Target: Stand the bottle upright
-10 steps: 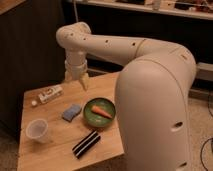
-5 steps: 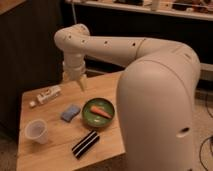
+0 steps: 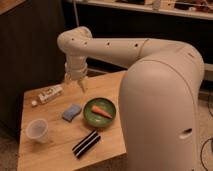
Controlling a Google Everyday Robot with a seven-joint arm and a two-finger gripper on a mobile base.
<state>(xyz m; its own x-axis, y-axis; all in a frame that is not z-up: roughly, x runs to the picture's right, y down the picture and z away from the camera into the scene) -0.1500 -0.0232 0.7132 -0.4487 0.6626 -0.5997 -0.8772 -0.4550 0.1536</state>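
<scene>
Bottle on its side on the table, claw wide and empty well above and to the right of it

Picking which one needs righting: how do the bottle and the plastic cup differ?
The bottle lies on its side at the back left; the cup stands upright nearer the front. The bottle is whitish, capped and labelled; the cup is translucent, open-topped and plain. Both rest on the table. The gripper hovers well above and to the right of the bottle.
</scene>
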